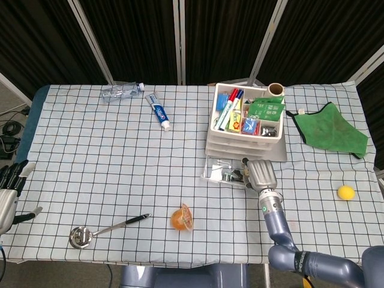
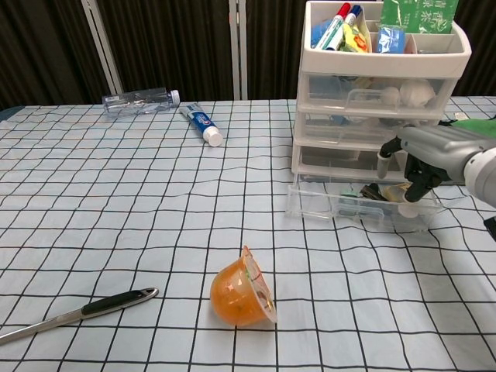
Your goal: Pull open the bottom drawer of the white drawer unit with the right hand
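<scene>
The white drawer unit (image 1: 246, 135) stands on the far right part of the counter (image 1: 120, 162), and its bottom drawer (image 2: 360, 208) already juts out toward the near edge, clear-walled with small clutter inside. The right hand (image 2: 422, 159) sits at the drawer's right front corner, its fingers (image 2: 411, 190) curled down into the drawer behind the front lip; whether they truly clamp the lip or only hook behind it I cannot tell. The left hand (image 1: 9, 189) hangs off the near left edge of the counter with its fingers apart and nothing in them.

The drawer looks most of the way out, so the pull is likely in its last stretch. To finish well, draw straight toward the near edge along the drawer's own line. Because the hold is off-centre at the right corner, a sideways tug could skew the drawer in its rails and jam it, or drag the light unit across the cloth. Keep the fingers low behind the lip, pull slowly, and stop short of the drawer dropping free of the frame.
</scene>
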Controlling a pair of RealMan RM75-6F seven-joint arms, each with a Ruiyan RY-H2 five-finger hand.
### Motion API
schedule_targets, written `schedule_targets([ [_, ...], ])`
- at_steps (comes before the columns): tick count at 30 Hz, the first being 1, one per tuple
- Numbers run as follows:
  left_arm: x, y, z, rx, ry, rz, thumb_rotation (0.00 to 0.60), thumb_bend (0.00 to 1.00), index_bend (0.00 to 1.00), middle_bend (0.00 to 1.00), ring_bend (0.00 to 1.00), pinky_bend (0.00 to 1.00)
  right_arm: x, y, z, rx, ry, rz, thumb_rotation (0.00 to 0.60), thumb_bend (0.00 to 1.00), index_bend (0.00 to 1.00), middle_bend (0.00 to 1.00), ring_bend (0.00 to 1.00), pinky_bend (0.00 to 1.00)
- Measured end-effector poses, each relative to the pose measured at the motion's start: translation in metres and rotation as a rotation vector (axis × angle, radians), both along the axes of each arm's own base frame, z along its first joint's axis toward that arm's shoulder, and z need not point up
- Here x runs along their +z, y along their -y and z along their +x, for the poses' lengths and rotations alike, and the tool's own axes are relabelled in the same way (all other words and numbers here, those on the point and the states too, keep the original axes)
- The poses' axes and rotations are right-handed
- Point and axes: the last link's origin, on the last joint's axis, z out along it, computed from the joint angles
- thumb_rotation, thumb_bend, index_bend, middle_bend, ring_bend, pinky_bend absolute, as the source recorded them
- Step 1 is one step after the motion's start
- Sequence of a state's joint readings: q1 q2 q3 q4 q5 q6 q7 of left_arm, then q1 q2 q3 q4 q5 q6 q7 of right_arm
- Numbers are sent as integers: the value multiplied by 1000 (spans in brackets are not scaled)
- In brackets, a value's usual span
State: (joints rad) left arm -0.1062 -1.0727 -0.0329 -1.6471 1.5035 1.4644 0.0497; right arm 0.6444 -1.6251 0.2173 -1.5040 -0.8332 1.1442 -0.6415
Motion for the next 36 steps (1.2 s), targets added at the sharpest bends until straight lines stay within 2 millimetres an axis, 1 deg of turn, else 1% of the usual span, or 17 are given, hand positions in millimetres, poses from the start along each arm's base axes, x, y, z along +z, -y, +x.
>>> schedule_targets([
  [19, 1, -1, -1, 4, 4, 0, 600, 57, 0, 0, 0, 0, -12, 1, -2, -7, 27, 17, 600, 349, 448, 1000, 1000, 885],
  [25, 1, -1, -1, 5, 3, -4, 600, 56, 0, 0, 0, 0, -13, 2, 0, -7, 42, 28, 600, 329, 452, 1000, 1000, 885],
  [36, 1, -2, -1, 9, 1, -4, 600, 58, 0, 0, 0, 0, -8, 9, 8, -29, 47, 76, 600, 294, 461, 1000, 1000, 884],
])
